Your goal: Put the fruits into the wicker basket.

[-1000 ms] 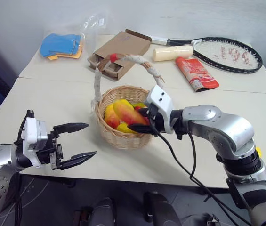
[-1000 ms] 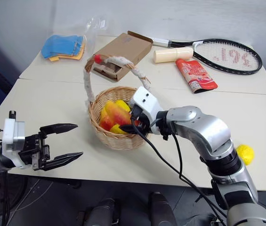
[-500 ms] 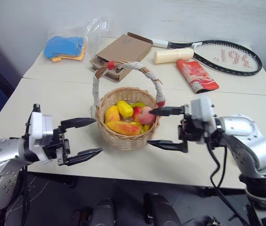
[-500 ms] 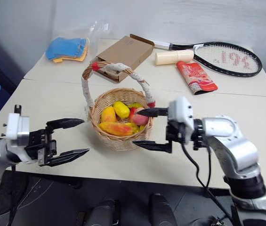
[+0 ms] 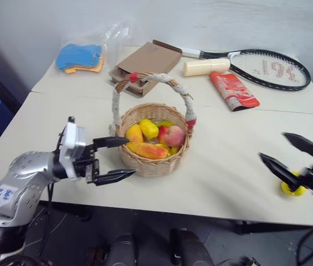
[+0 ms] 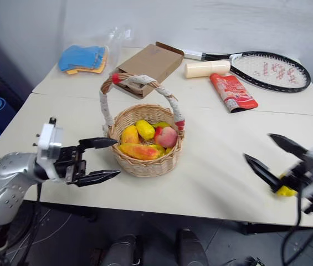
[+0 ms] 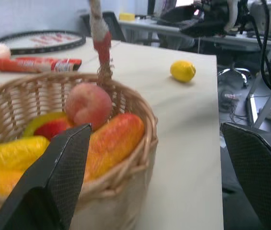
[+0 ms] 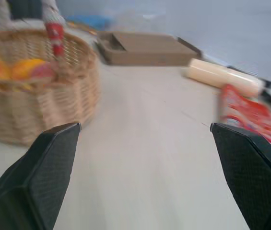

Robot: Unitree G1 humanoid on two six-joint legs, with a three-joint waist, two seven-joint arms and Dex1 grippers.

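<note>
The wicker basket (image 5: 152, 166) stands mid-table, its corded handle (image 5: 150, 78) arching over it. Inside lie fruits: a pink peach (image 5: 173, 136), a red-orange mango (image 5: 145, 150), a yellow lemon-like fruit (image 5: 148, 128) and an orange one (image 5: 133, 133). Another yellow fruit (image 5: 293, 190) lies on the table at the far right, partly behind a finger of my right gripper (image 5: 273, 145), which is open and empty. My left gripper (image 5: 132, 157) is open just left of the basket's wall, its upper finger near the rim. The left wrist view also catches the peach (image 7: 88, 104) and the loose yellow fruit (image 7: 182, 71).
At the back of the table are a brown cardboard box (image 5: 144, 65), a cream cylinder (image 5: 203, 67), a red snack packet (image 5: 232, 88), a tennis racket (image 5: 267, 66) and blue cloths (image 5: 78, 56). The table's front edge runs just below both grippers.
My right gripper drew out of the basket, opened, and swung far to the right, leaving the mango inside. My left gripper moved right, up to the basket's side.
</note>
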